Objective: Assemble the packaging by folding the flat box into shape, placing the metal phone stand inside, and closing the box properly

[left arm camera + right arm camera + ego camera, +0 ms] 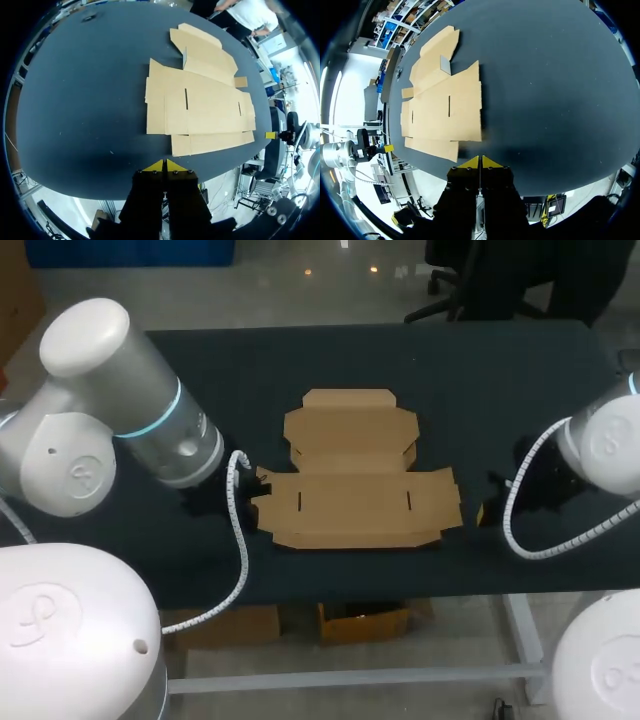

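— Two arms are stationed at the dark table (500, 380); where is the flat box (355, 490) laid?
— Mid-table, unfolded, its long axis stretched side to side between them.
— And the claws?
— The left gripper (162, 166) is pressed together on nothing, with the box ahead. The right gripper (480, 162) is likewise, at the opposite end. Neither is judged nearer. The stand is seen at the table's far left.

Robotics lab: left arm (130, 410) and right arm (605, 445) flank a dark worktable (500, 390).
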`<state>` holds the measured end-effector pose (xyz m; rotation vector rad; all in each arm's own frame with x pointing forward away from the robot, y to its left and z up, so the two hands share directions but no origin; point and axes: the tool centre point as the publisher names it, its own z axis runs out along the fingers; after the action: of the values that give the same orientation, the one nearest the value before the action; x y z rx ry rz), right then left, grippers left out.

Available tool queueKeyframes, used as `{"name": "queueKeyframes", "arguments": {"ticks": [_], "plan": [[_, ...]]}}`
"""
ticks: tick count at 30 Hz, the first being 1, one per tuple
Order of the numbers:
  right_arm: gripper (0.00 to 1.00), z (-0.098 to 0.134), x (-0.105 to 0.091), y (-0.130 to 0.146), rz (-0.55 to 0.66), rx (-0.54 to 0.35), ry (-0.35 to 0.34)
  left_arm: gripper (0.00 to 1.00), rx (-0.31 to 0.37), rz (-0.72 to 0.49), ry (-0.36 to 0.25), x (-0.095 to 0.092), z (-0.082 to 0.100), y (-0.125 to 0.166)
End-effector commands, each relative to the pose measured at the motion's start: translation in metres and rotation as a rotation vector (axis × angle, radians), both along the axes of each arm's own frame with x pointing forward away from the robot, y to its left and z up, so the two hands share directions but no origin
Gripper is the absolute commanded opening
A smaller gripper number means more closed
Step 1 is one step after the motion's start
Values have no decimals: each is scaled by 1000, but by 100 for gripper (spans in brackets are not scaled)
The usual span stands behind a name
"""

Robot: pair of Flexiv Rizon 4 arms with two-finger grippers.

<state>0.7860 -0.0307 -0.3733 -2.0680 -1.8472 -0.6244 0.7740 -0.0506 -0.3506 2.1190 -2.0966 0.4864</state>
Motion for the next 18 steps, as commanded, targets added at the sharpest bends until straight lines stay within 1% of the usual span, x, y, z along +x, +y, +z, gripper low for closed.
{"name": "queueKeyframes", "arguments": {"ticks": [1,13,15,16,18], "plan": [[0,1,0,-3,5,13,3,0,4,1,-1,-1,1,0],[0,1,0,-3,5,13,3,0,4,1,-1,-1,1,0],[0,0,2,-2,3,10,6,0,6,2,2,2,0,0],[0,0,2,-1,-1,8,20,0,7,1,3,2,-1,0],[0,0,3,0,-2,-1,25,0,10,5,4,3,-2,1]]}}
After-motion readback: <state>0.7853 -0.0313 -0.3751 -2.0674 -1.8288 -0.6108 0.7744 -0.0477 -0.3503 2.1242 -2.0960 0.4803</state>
